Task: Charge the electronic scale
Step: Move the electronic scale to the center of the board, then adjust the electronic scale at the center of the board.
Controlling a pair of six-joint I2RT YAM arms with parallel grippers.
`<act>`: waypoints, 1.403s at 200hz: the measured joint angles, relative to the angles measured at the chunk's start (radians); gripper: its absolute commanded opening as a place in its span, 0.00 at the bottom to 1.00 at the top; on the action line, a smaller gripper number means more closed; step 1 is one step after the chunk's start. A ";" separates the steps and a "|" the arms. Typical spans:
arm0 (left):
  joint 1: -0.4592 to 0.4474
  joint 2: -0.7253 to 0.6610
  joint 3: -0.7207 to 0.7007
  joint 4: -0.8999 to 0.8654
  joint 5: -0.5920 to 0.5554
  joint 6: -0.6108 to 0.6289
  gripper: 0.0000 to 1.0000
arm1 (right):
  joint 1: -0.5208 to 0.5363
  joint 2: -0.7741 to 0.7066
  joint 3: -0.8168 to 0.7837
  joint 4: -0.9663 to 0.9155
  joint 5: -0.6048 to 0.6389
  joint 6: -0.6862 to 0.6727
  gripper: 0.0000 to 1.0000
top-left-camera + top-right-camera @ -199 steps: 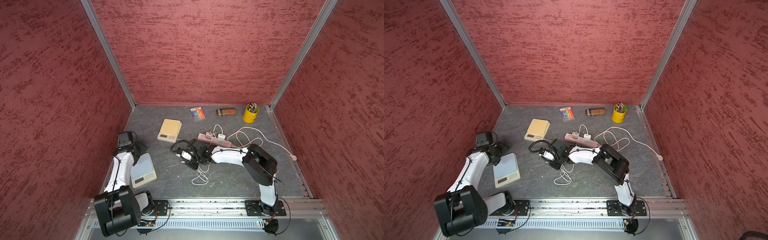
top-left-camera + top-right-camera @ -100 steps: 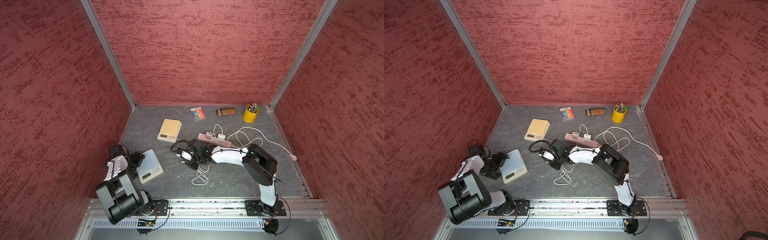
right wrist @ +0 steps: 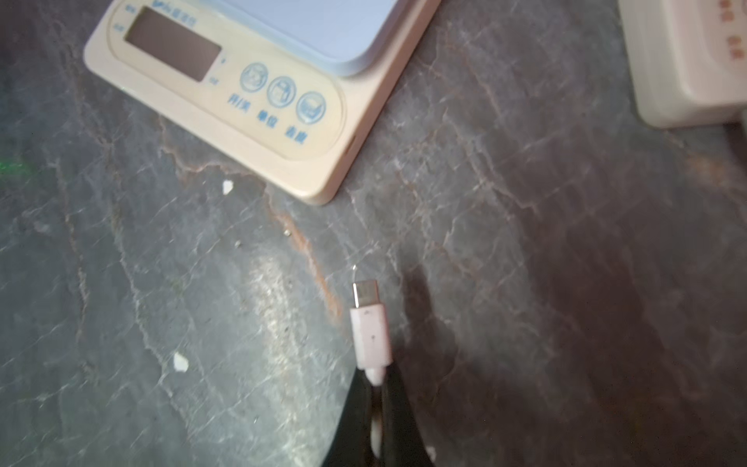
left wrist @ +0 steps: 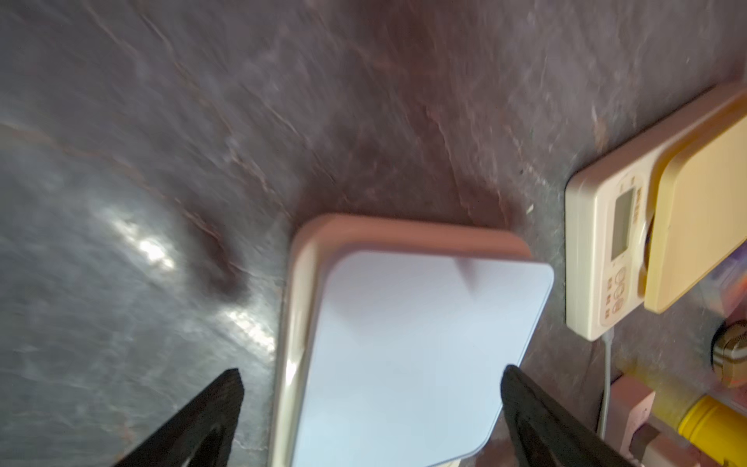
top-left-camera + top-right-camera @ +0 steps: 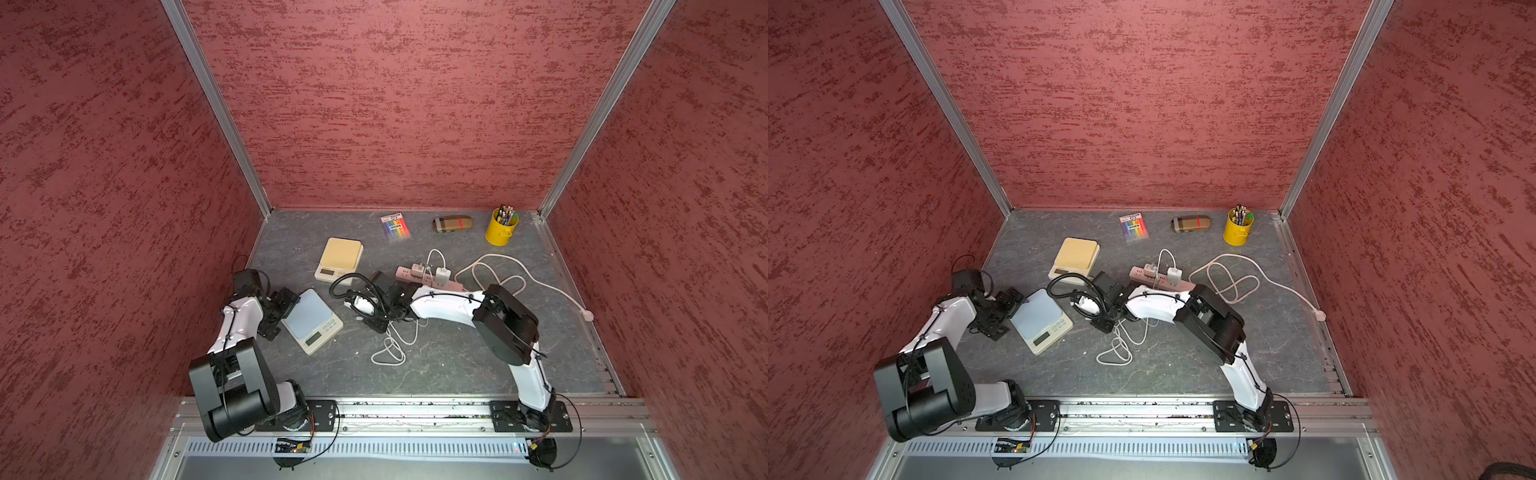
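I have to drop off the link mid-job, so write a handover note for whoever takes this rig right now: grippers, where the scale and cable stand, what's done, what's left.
Left gripper: open, jaws on either side of the blue-topped scale, not clamped.
Right gripper: shut on the charging cable just behind its plug.
The plug is apart from the scale, tip pointing roughly toward it.
Done: cable picked up, scale bracketed.
Left: steady the scale and push the plug into its port.
The yellow-topped scale lies further back; don't confuse them.
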 measured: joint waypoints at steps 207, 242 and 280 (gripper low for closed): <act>-0.121 0.140 -0.024 0.171 0.205 0.146 1.00 | 0.078 0.089 0.110 -0.099 -0.067 -0.044 0.00; -0.084 0.111 -0.011 0.087 0.152 0.153 1.00 | 0.084 0.029 0.018 -0.082 -0.063 -0.020 0.00; -0.074 0.100 -0.013 0.021 0.144 0.146 1.00 | 0.093 -0.022 -0.058 -0.064 -0.038 0.013 0.00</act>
